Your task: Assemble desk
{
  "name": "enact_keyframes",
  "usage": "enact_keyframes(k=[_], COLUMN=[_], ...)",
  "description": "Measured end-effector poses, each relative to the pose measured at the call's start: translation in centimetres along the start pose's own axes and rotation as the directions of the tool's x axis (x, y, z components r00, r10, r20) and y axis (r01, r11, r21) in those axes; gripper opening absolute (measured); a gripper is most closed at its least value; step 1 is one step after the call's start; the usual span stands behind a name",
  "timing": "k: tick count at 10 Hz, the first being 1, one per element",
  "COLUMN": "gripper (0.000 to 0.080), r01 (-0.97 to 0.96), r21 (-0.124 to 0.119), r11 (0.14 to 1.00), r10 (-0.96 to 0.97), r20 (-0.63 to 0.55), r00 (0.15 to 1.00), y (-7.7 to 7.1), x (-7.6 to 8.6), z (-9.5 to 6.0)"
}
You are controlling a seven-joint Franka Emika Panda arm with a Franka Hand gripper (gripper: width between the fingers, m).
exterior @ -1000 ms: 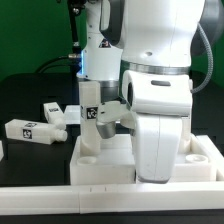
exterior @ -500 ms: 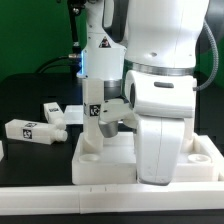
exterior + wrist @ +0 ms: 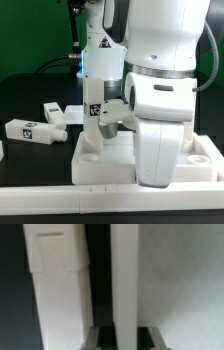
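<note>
tray's front wall in tool, black table

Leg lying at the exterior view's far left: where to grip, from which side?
Probably across the long side faces of the leg near mid-length, coming down from above. It lies flat on the table, top open. Its peg end points toward the exterior view's right, and a second loose leg lies close behind that end, so stay clear there.

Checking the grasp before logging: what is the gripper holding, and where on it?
The white tray, apparently gripped on its front wall by the gripper.
</note>
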State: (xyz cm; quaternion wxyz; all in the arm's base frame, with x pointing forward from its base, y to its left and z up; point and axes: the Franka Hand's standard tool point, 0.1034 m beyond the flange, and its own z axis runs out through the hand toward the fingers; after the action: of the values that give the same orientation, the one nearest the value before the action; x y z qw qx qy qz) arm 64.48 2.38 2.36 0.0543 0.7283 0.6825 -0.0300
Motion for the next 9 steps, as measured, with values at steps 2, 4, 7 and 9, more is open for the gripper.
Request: enact_keyframes(k=[2, 4, 7, 9], gripper=[0.0237, 0.0419, 0.0632, 0.0648], r01=[0.001, -0.009, -0.052, -0.054], r21=[0.039, 0.098, 0.098, 0.099], r11=[0.999, 0.995, 0.994, 0.994], r10=[-0.002, 0.006, 0.049, 0.052], r20=[0.007, 0.027, 0.031, 0.031], r00=[1.000, 1.000, 0.998, 0.998], y=[-1.0, -1.3, -1.3, -1.3], x=[-0.1, -1.0, -2.1, -2.2], z=[-0.1, -2.3, -3.7, -3.7])
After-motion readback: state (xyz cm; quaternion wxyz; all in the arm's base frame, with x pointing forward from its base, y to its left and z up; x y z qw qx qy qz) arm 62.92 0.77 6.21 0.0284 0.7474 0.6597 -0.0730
